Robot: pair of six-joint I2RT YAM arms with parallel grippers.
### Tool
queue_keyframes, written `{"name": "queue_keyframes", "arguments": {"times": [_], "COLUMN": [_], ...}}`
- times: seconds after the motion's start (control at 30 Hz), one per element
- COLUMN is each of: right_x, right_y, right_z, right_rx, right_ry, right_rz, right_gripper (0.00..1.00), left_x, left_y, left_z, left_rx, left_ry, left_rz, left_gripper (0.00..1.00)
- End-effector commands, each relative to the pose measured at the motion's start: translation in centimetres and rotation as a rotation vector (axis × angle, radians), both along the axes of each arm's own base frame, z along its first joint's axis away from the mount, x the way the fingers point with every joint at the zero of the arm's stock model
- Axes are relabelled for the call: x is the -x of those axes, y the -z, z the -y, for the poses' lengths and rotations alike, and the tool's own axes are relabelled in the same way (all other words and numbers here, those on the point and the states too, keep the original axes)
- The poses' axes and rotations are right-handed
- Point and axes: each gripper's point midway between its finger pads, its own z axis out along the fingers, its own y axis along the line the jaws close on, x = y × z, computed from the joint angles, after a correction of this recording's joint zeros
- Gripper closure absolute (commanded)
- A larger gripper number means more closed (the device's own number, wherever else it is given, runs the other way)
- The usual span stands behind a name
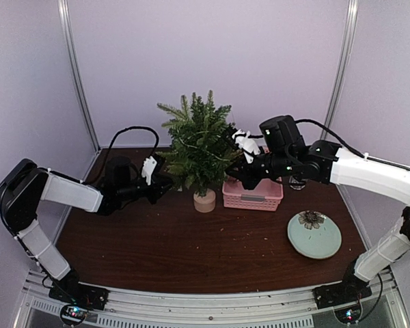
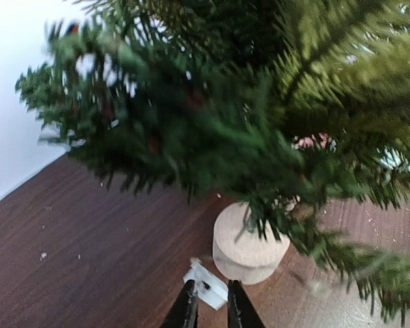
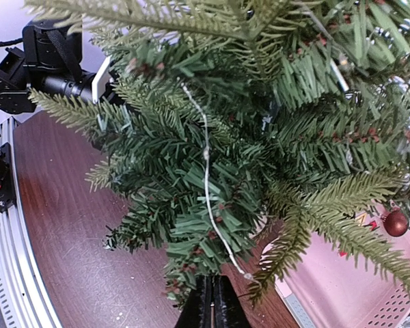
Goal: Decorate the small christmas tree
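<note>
Top external shows the table (image 1: pixel 157 253) with the small christmas tree (image 1: pixel 199 140) upright at its middle back and 1 arm at each flank. The pink basket (image 1: pixel 253 195) sits just beside the tree, on the right arm's side, and a pale plate (image 1: pixel 326 247) lies well apart toward the near right. From here the tree looks almost bare, so the decorating seems to be at an early stage, with most ornaments yet to go on.

The right wrist view makes clearer what the overhead shows faintly: a thin white wire (image 3: pixel 206 171) threaded down through the branches. It also shows 1 red bauble (image 3: pixel 396 223) by a branch tip over the basket, though whether it hangs there or lies inside cannot be told. The right gripper (image 3: pixel 212 301) is clenched, and the wire's end is just beside its tips. A pinch on it is not clear.

Only the left wrist view shows the wooden stump base (image 2: pixel 249 249) close up. There the left gripper (image 2: pixel 210 301) has its jaws nearly together at a small white piece (image 2: pixel 203 281) — gripped or merely touched, the pictures do not say.
</note>
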Motion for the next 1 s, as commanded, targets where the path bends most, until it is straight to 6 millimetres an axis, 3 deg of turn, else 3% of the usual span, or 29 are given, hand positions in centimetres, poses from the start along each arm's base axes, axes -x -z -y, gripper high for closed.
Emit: {"name": "queue_keyframes", "arguments": {"times": [0.0, 0.17, 0.4, 0.63, 0.77, 0.97], "right_x": [-0.7, -0.8, -0.9, -1.0, -1.0, -0.9], "right_y": [-1.3, -1.4, -1.4, -1.4, -1.2, -1.2], "right_z": [0.0, -0.1, -0.2, 0.2, 0.5, 0.9], "right_rx": [-0.016, -0.017, -0.014, -0.005, -0.001, 0.015], "right_ry": [0.02, 0.02, 0.017, 0.033, 0.037, 0.042], "right_rz": [0.021, 0.02, 0.023, 0.034, 0.033, 0.036], "right_gripper": [1.0, 1.0, 1.0, 1.0, 1.0, 1.0], "left_x": [-1.6, -1.8, -1.2, 0.1, -0.9, -3.8], "left_y": [-2.8, -2.2, -2.3, -4.0, -5.3, -7.6], "left_z": [1.0, 0.9, 0.7, -0.7, -1.7, -3.4], "left_rx": [0.065, 0.058, 0.043, -0.039, -0.102, -0.136], "left_ry": [0.016, 0.003, 0.015, 0.01, -0.03, -0.08], "left_rz": [0.089, 0.078, 0.071, 0.121, 0.181, 0.26], "left_gripper": [0.83, 0.77, 1.0, 1.0, 1.0, 1.0]}}
